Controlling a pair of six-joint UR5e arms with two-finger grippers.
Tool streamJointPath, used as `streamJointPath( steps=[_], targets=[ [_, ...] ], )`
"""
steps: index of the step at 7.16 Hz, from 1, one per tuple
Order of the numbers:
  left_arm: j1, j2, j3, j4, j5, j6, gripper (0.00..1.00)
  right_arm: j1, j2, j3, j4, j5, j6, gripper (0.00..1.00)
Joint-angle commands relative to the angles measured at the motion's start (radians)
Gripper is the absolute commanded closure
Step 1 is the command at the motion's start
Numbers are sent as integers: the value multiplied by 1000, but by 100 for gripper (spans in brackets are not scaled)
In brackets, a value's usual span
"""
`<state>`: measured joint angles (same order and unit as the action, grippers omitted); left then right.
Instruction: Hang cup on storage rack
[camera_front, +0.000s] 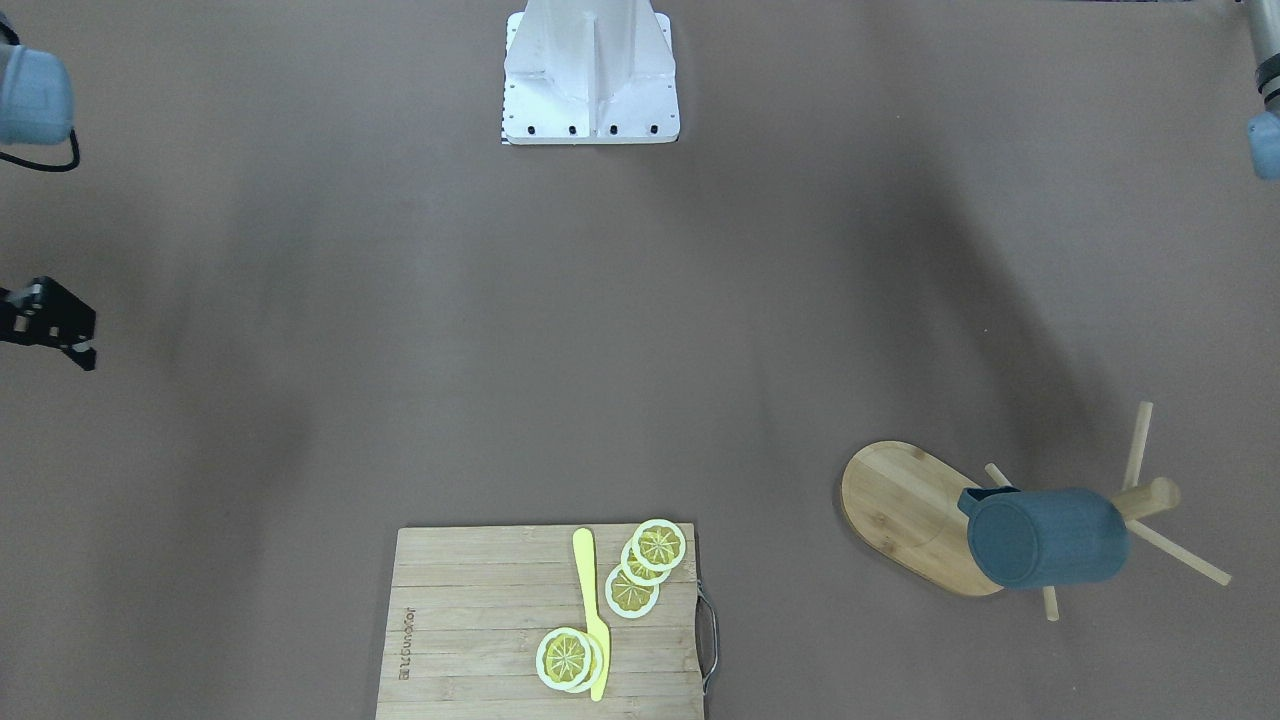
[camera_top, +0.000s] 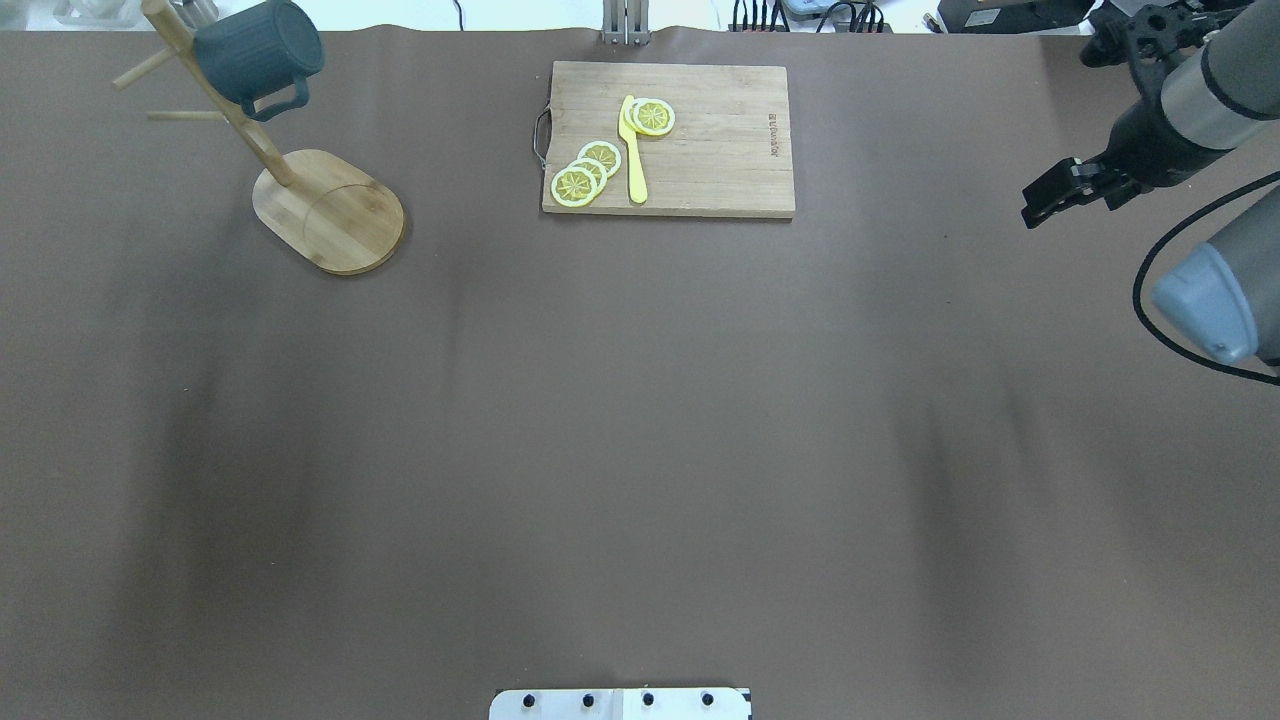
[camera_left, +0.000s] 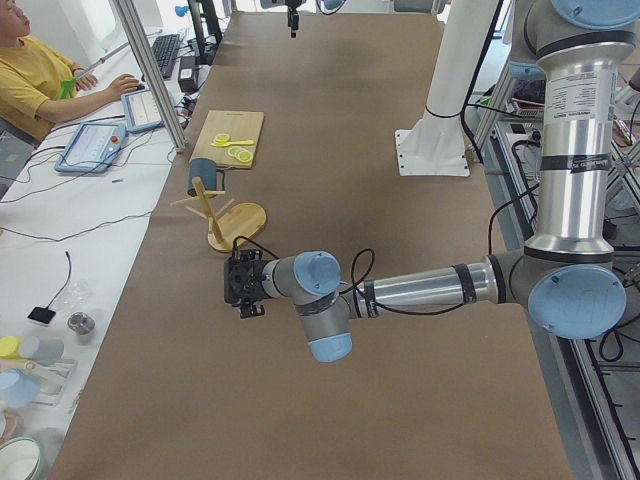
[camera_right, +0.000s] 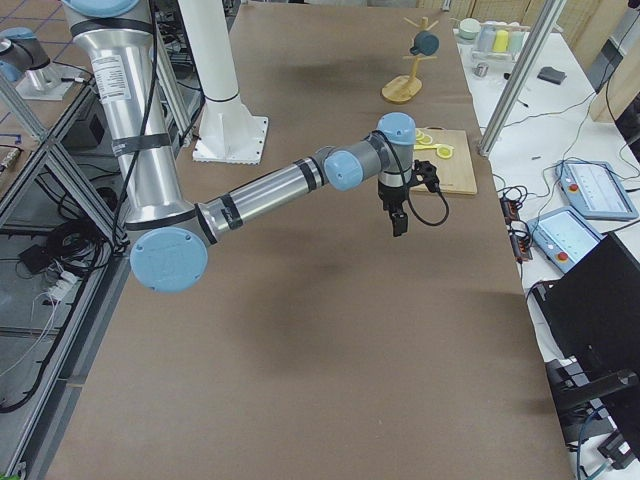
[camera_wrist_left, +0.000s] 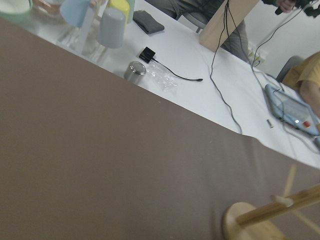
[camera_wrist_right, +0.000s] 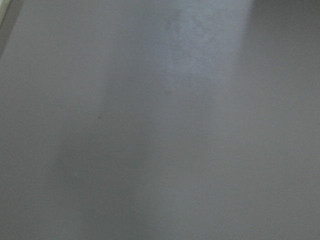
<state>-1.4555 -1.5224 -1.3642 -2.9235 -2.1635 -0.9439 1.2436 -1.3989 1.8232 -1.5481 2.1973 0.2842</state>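
Note:
The slate blue-grey cup (camera_top: 258, 50) hangs by its handle on a peg of the wooden storage rack (camera_top: 330, 210) at the table's far left corner; it also shows in the front view (camera_front: 1045, 537) beside the rack's oval base (camera_front: 900, 500). No gripper touches it. My right gripper (camera_top: 1040, 205) hovers empty over the table's right edge, far from the rack, jaws open. My left gripper (camera_left: 240, 285) shows only in the left side view, short of the rack; I cannot tell its state. The left wrist view shows the rack's base (camera_wrist_left: 245, 222).
A slatted cutting board (camera_top: 690, 170) with lemon slices (camera_top: 585, 170) and a yellow knife (camera_top: 632, 150) lies at the table's far middle. The robot's white base (camera_front: 590, 100) stands at the near edge. A side bench with cups (camera_wrist_left: 110, 25) lies beyond the far edge.

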Motion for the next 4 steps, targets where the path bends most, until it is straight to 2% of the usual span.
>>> streamJointPath(
  steps=[1, 3, 4],
  targets=[
    [-71, 24, -18, 314, -7, 502, 2, 139, -90, 1, -6, 10, -86, 0],
    [-83, 16, -109, 641, -93, 607, 2, 209, -167, -5, -12, -1, -181, 0],
    [-85, 16, -165, 802, -94, 723, 2, 226, -192, -4, -12, -4, -186, 0]
  ],
)
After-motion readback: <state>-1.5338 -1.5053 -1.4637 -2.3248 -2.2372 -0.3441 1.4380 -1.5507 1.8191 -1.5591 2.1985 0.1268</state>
